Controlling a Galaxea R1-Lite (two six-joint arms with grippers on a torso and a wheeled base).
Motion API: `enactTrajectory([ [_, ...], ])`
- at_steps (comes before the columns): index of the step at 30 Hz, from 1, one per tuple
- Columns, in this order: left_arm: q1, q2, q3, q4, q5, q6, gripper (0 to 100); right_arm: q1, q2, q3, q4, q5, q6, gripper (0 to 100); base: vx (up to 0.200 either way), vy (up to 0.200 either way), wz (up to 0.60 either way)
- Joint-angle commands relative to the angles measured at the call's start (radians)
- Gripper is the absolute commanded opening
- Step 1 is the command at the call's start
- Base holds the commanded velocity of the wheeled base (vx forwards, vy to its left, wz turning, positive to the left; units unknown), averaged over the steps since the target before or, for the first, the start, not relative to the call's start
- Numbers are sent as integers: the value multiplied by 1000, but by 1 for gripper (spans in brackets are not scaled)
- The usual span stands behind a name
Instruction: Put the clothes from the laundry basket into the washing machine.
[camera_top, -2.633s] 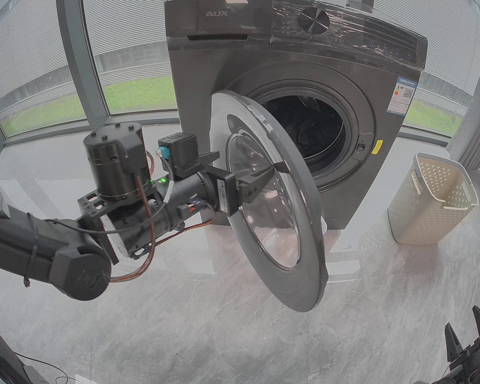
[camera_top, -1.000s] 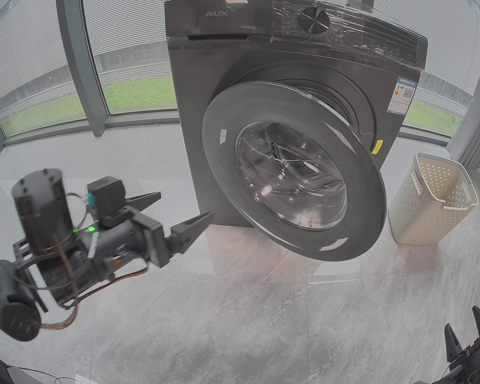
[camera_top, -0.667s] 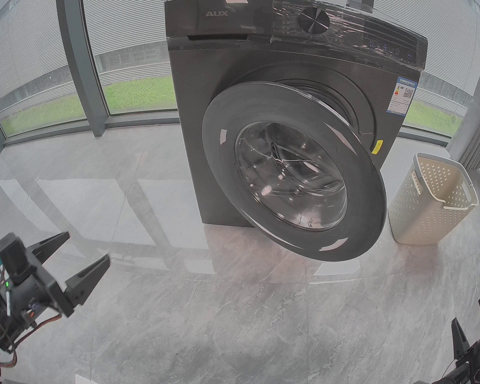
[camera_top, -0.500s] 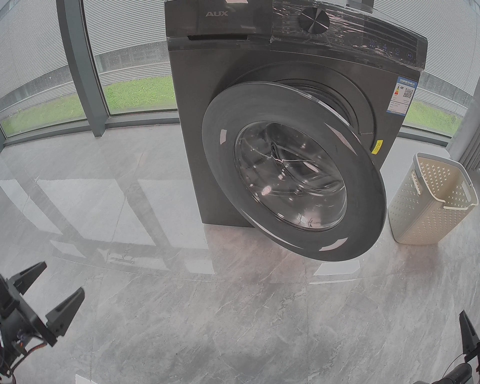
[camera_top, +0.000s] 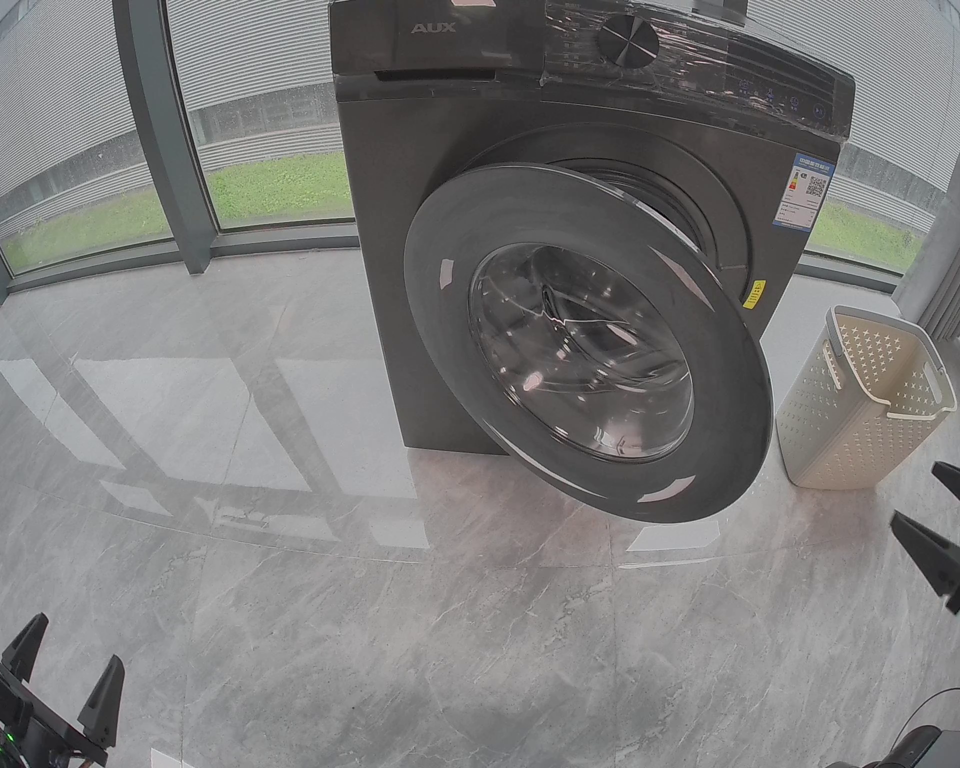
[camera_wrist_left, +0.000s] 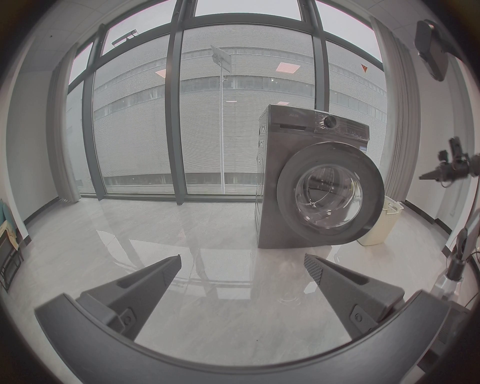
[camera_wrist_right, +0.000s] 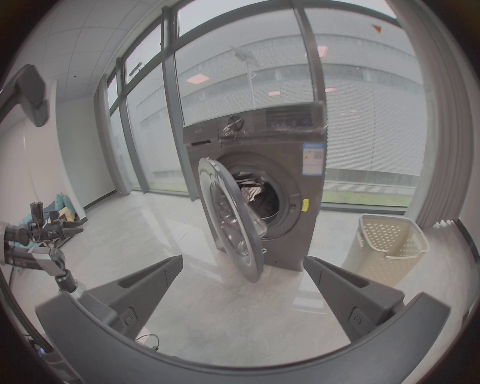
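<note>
Both sets of fingers spread, empty: left gripper (camera_top: 65, 662) well apart from the ajar door (camera_top: 600, 480) of the washing machine (camera_top: 440, 150), right gripper (camera_top: 920, 497) near the laundry basket (camera_top: 860, 400).

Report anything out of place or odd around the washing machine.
The washing machine door hangs ajar, neither latched nor fully open. Clothes already lie in the drum, and the laundry basket looks empty. Nothing looks spilled or damaged.
</note>
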Motion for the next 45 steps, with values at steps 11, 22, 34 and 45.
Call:
enactTrajectory([
  [11,55,-220,51,150,-44,11,100,138,767,-326,-199,-123,-14,100,0,0,0],
  [22,55,-220,51,150,-42,14,100,-116,787,-424,-308,-164,-42,100,0,0,0],
  [34,57,-221,52,149,-39,11,100,144,618,-102,-308,-97,-8,100,0,-100,0],
  [45,57,-221,52,149,-39,14,100,183,686,-123,-375,-94,151,100,0,-200,0],
])
